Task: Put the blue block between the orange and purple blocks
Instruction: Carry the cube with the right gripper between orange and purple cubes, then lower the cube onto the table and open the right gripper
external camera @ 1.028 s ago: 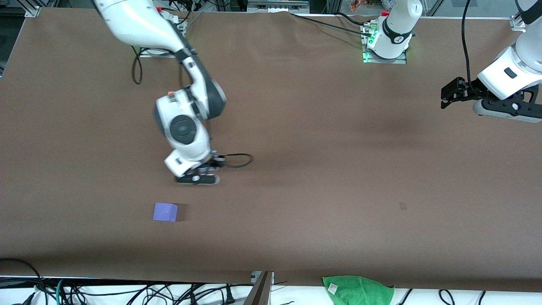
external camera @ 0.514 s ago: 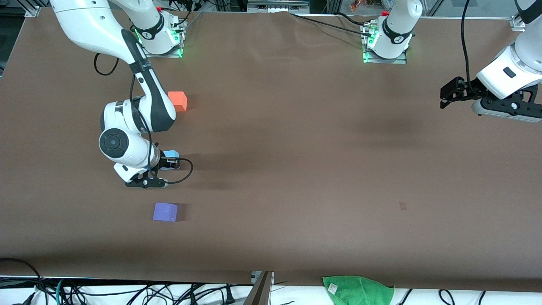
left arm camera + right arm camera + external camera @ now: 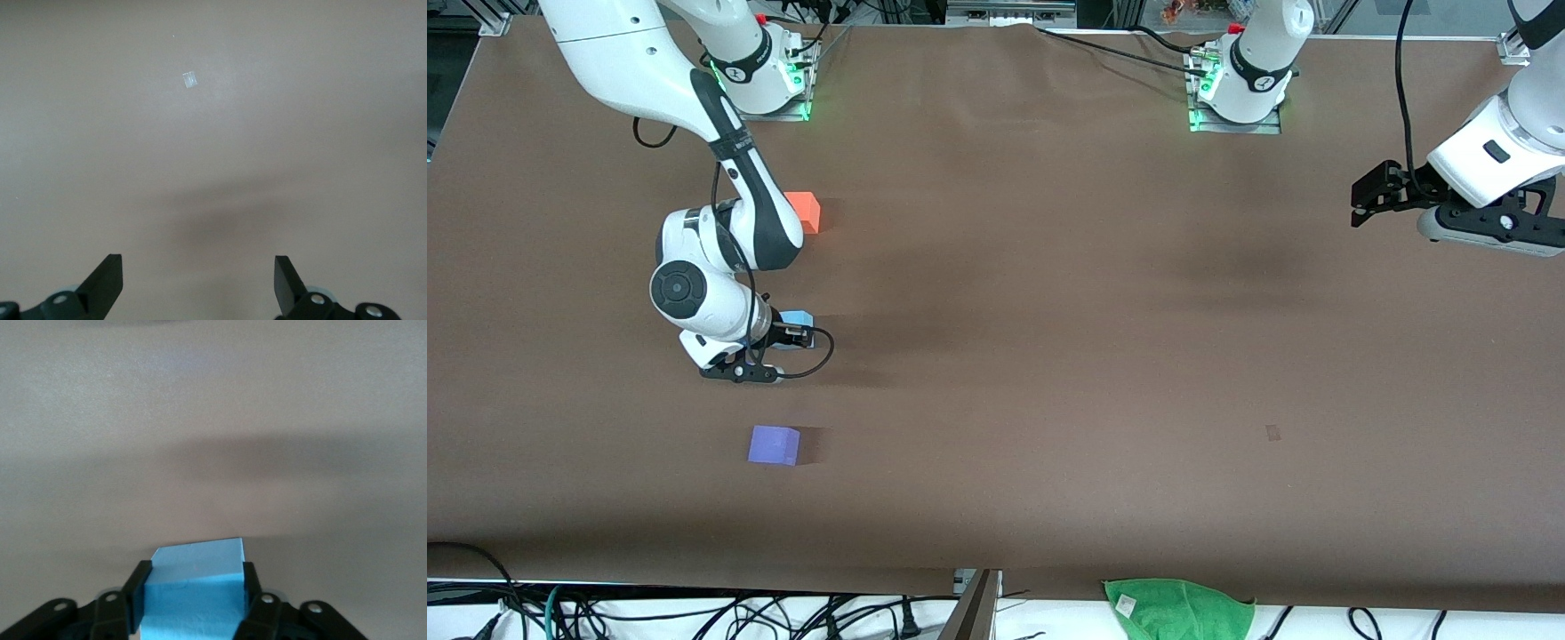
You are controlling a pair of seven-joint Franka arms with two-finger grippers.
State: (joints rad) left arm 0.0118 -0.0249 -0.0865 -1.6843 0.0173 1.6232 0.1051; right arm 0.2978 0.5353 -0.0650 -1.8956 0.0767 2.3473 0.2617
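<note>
Blue block is arriving between its neighbours

The right gripper (image 3: 781,345) is clasping the blue block (image 3: 795,318) between the orange block (image 3: 806,211) and the purple block (image 3: 774,444); release is pending, while the left gripper (image 3: 1360,197) is waiting wide open.

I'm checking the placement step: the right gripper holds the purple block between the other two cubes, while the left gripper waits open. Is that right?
Not quite. The right gripper holds the blue block, as the right wrist view shows. The purple block lies on the table nearer the front camera, the orange block farther. The left gripper does wait open.
</note>
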